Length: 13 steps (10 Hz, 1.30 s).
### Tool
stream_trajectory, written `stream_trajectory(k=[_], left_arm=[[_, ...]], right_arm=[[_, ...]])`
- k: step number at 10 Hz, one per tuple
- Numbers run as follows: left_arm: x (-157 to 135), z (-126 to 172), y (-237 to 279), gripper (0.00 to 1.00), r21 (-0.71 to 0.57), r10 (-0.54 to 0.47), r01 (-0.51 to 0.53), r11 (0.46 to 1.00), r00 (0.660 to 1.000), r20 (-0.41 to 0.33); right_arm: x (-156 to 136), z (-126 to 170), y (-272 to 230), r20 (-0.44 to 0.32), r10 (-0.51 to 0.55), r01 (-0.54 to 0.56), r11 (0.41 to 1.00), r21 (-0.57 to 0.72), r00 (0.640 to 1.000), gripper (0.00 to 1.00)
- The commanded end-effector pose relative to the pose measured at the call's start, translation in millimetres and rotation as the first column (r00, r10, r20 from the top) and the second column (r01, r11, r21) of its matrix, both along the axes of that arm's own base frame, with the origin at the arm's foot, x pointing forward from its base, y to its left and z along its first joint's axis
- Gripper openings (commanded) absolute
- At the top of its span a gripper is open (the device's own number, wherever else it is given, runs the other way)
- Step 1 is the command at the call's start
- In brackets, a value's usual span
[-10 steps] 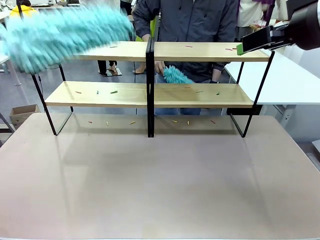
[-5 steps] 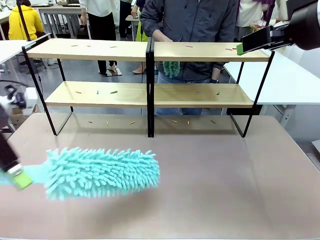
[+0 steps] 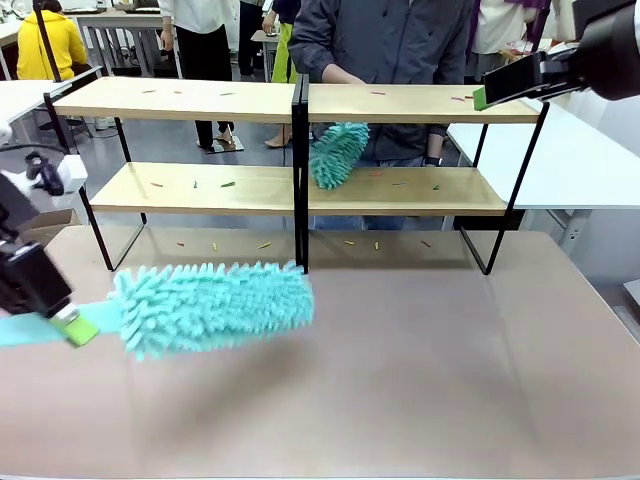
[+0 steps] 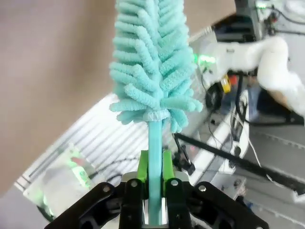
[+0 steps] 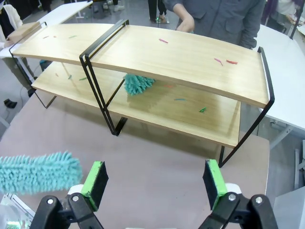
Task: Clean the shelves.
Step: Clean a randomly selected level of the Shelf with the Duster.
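The left claw [image 4: 155,164] is clamped on the flat handle of a teal duster [image 3: 210,305]. It is held well above the brown counter [image 3: 400,380] on the robot's left, well short of the shelves [image 3: 200,188]. The fluffy head lies nearly level, its tip aimed toward the robot's right.

The risks, as I judge them:
- A hard swing could hook the thin black frame and shove the rack.
- The handle could twist in the narrow grip.
- The coloured scraps [image 3: 228,184] could simply be flicked onto the counter, where more already lie under the rack.

The right claw [image 5: 153,183] has its green pads spread wide with nothing between them. It is held high, by the right end of the top board.

The shelves stand across the far part of the counter. Their long axis runs left to right, with 2 boards split by a central black post and the open front facing the robot.

A second duster [image 3: 338,152] sits between the 2 boards just right of the post, on the side of the person [image 3: 385,40] standing behind. The 2 dusters could clash there.
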<state>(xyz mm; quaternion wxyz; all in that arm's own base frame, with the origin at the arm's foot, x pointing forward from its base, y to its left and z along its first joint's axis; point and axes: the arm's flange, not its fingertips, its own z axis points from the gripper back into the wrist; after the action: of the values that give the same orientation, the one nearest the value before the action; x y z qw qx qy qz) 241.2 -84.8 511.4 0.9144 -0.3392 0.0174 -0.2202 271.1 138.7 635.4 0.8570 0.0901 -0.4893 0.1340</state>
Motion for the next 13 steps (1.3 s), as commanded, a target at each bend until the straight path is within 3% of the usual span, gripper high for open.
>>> stream_trajectory(k=[1, 2, 3, 4, 5, 6, 9, 13], left_arm=[[12, -27, -48, 0.13, 0.001, 0.147, -0.148, 0.989, 0.984, 0.098], [28, -33, -66, 0.13, 0.02, 0.187, -0.19, 0.981, 0.976, 0.112], [30, -33, -68, 0.13, 0.061, 0.129, -0.131, 0.989, 0.991, 0.046], [26, -32, -58, 0.13, 0.128, 0.044, -0.046, 0.991, 0.999, 0.025], [15, -32, -37, 0.13, 0.207, -0.102, 0.102, 0.973, 0.995, -0.011], [1, -31, -16, 0.13, 0.173, -0.18, 0.183, 0.968, 0.983, -0.031], [-37, -15, 48, 0.13, 0.048, -0.171, 0.169, 0.984, 0.985, 0.023], [-36, -7, 77, 0.13, -0.04, -0.202, 0.203, 0.978, 0.979, 0.026]], right_arm=[[0, 1, 0, 0.001, 0.001, -0.001, 1.0, 0.003, 1.0, 1.0], [0, 1, 0, 0.001, 0.001, -0.001, 1.0, 0.003, 1.0, 1.0], [0, 1, 0, 0.001, 0.001, -0.001, 1.0, 0.003, 1.0, 1.0], [0, 1, 0, 0.001, 0.001, -0.001, 1.0, 0.003, 1.0, 1.0], [0, 1, 0, 0.001, 0.001, -0.001, 1.0, 0.003, 1.0, 1.0], [0, 1, 0, 0.001, 0.001, -0.001, 1.0, 0.003, 1.0, 1.0], [0, 1, 0, 0.001, 0.001, -0.001, 1.0, 0.003, 1.0, 1.0], [0, 1, 0, 0.001, 0.001, -0.001, 1.0, 0.003, 1.0, 1.0]])
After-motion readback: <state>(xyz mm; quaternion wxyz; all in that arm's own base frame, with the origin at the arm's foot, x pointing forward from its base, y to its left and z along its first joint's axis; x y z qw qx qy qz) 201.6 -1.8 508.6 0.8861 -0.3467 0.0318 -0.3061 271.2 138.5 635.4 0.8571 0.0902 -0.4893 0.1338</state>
